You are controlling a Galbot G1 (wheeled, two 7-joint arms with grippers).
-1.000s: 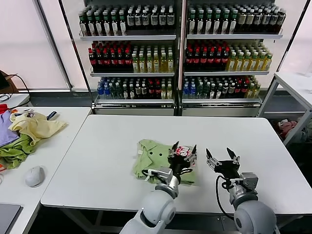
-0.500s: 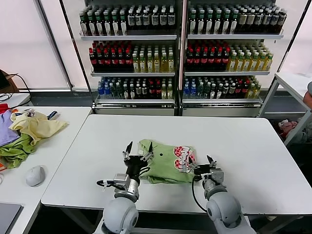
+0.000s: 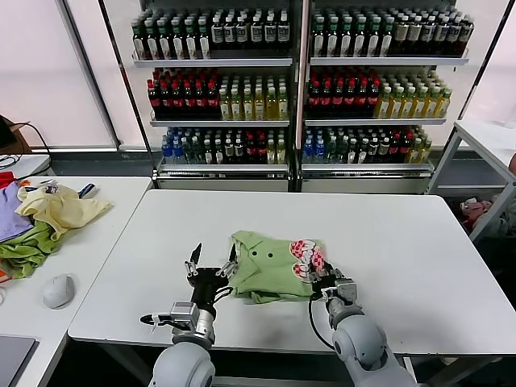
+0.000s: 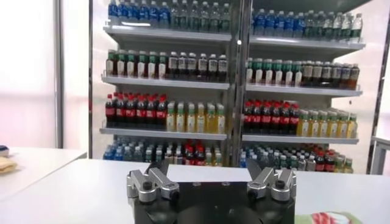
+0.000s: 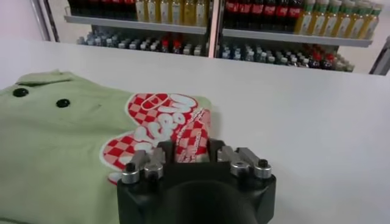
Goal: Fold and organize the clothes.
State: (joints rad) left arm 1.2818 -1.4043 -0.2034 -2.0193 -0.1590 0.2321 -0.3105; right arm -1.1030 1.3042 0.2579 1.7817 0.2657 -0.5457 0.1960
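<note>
The light green polo shirt (image 3: 270, 266) lies folded on the white table (image 3: 387, 234), collar buttons up, with its red-and-white graphic (image 3: 306, 258) at its right end. My right gripper (image 3: 322, 278) is at that right edge. In the right wrist view my right gripper (image 5: 190, 149) is closing on the graphic part of the shirt (image 5: 73, 140). My left gripper (image 3: 213, 264) is open and empty, just left of the shirt and well above the table. In the left wrist view my left gripper (image 4: 210, 173) shows spread jaws, and a corner of the shirt (image 4: 329, 218) shows too.
A side table (image 3: 105, 242) on the left holds a pale yellow garment (image 3: 60, 210), a purple garment (image 3: 8, 218), a darker green cloth (image 3: 24, 251) and a grey mouse (image 3: 56, 290). Shelves of bottles (image 3: 298, 89) stand behind. Another table (image 3: 492, 137) is at the far right.
My left gripper has let go and moved left off the shirt. My right gripper has come in to the shirt's right edge and is closing on the graphic part.
</note>
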